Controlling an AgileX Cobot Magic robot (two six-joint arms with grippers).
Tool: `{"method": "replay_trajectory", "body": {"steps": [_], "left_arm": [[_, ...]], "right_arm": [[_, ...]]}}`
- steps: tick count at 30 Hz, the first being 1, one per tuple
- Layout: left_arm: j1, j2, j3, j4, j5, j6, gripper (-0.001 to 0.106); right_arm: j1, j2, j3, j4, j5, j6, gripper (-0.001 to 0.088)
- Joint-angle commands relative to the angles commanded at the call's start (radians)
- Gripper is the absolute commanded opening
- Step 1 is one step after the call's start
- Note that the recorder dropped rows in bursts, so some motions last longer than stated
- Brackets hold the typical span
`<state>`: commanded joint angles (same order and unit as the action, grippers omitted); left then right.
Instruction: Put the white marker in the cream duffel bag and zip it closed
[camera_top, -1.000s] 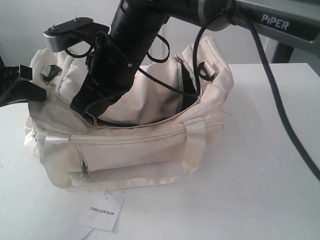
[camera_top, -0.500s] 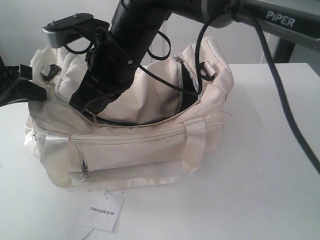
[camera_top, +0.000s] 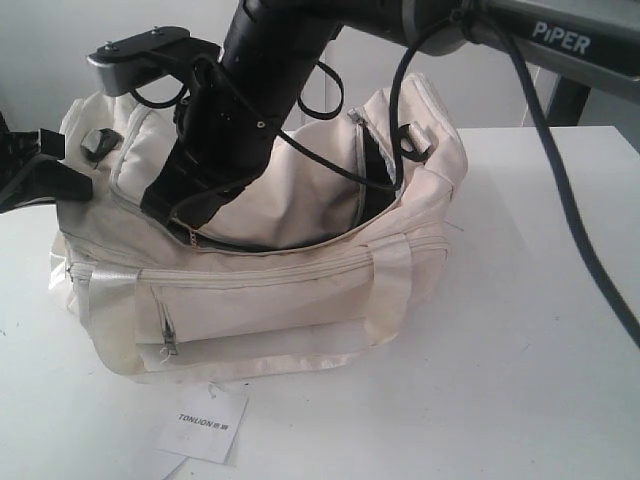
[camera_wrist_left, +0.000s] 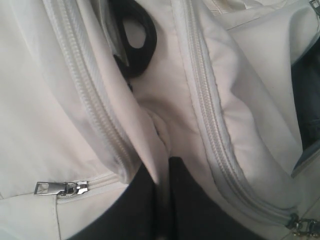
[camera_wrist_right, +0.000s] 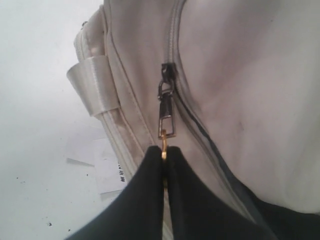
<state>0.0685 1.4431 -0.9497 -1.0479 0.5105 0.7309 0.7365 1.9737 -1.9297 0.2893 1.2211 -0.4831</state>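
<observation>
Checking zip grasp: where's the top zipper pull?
Zipper pull: on the bag's top zip, left end of the opening in exterior view, its orange cord pinched in the right hand.

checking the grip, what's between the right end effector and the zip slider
The metal pull tab, its orange cord pinched by the end effector; right wrist view.

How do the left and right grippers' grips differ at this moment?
The left gripper pinches a fabric fold of the cream duffel bag between two zip tracks; the right gripper pinches the orange cord of the metal zipper pull. The left gripper's fold bunches up; the right gripper's pull runs straight to its slider. Both are shut, both on the bag.
</observation>
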Motion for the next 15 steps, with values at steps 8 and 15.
{"method": "replay_trajectory", "body": {"steps": [8, 15], "left_arm": [[0.0, 0.0, 0.0, 0.0, 0.0, 0.002, 0.0], [0.0, 0.0, 0.0, 0.0, -0.002, 0.002, 0.0]], "right_arm": [[0.0, -0.007, 0.033, -0.006, 0.0, 0.014, 0.0], [0.0, -0.021, 0.068, -0.025, 0.0, 0.014, 0.0]]}}
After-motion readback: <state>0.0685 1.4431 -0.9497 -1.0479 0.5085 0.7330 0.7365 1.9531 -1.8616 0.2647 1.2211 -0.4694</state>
